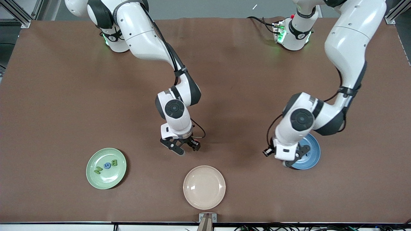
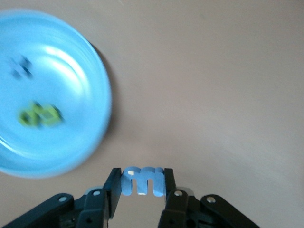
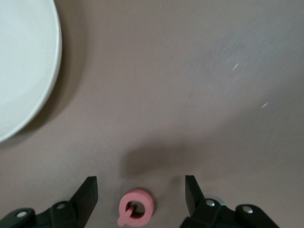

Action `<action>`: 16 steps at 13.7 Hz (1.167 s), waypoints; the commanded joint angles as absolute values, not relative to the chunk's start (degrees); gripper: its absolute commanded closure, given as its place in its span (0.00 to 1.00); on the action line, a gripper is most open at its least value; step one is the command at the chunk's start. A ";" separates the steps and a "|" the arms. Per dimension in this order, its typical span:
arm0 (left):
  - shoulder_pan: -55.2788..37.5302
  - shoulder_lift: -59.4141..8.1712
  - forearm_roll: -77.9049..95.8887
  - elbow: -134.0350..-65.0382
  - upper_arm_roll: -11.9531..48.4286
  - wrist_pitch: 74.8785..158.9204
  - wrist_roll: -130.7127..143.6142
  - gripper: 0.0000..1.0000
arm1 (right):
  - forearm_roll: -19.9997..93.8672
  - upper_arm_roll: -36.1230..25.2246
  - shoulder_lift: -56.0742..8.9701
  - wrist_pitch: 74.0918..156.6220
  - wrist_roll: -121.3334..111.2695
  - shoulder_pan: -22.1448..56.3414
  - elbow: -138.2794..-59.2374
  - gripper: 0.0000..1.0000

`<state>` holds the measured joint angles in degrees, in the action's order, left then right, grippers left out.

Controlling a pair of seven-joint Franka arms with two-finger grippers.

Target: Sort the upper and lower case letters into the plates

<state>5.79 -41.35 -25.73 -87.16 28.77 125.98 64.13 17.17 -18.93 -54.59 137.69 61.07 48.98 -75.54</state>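
My left gripper (image 2: 141, 175) is shut on a blue lowercase m (image 2: 144, 180) and hangs just beside the rim of the blue plate (image 2: 47, 95), over the table. In the front view the left gripper (image 1: 290, 163) covers part of the blue plate (image 1: 313, 154). That plate holds a green letter (image 2: 40, 115) and a dark blue letter (image 2: 20, 66). My right gripper (image 3: 140, 182) is open, low over a pink round letter (image 3: 135, 207) that lies on the table between its fingers. The green plate (image 1: 106, 179) carries three letters (image 1: 107, 165).
A cream-beige plate (image 1: 204, 187) lies near the table's front edge, between the two coloured plates and close to the right gripper (image 1: 184, 148). It shows as a pale rim (image 3: 19, 66) in the right wrist view. Brown table mat (image 1: 64, 96) all around.
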 commanded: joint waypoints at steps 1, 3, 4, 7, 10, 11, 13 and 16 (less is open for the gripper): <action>11.75 -40.60 -26.54 -88.59 29.18 124.63 53.66 0.89 | 17.49 -17.49 -55.98 140.79 63.19 48.95 -75.50 0.18; 13.88 -40.78 -26.46 -89.47 29.18 124.63 50.02 0.82 | 17.40 -17.23 -56.51 140.98 63.19 49.57 -75.41 0.21; 15.10 -40.78 -26.54 -89.39 29.18 124.63 49.05 0.69 | 17.40 -17.23 -56.69 140.98 63.19 49.74 -75.41 0.26; 15.99 -39.91 -26.54 -89.30 29.53 124.54 43.88 0.00 | 17.40 -17.23 -56.69 140.89 63.19 50.80 -75.41 0.69; 16.17 -32.46 -25.67 -88.68 31.89 117.10 40.61 0.00 | 17.40 -17.23 -57.04 140.89 64.86 51.06 -75.50 0.94; 16.26 -29.73 -25.49 -88.59 32.69 114.55 39.47 0.00 | 17.40 -17.23 -57.04 140.80 64.86 51.06 -75.50 0.97; 16.08 -25.42 -25.23 -88.59 33.31 112.42 35.09 0.00 | 17.49 -17.23 -56.43 139.75 64.51 50.45 -75.24 0.99; 16.26 -21.11 -19.44 -87.63 33.93 108.91 34.01 0.00 | 16.79 -17.84 -53.45 128.81 57.27 46.86 -72.01 1.00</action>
<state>15.70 -23.75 -22.54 -86.87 33.93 110.75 35.60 16.97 -18.25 -55.89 135.84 62.56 49.99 -74.21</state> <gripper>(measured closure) 0.000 0.617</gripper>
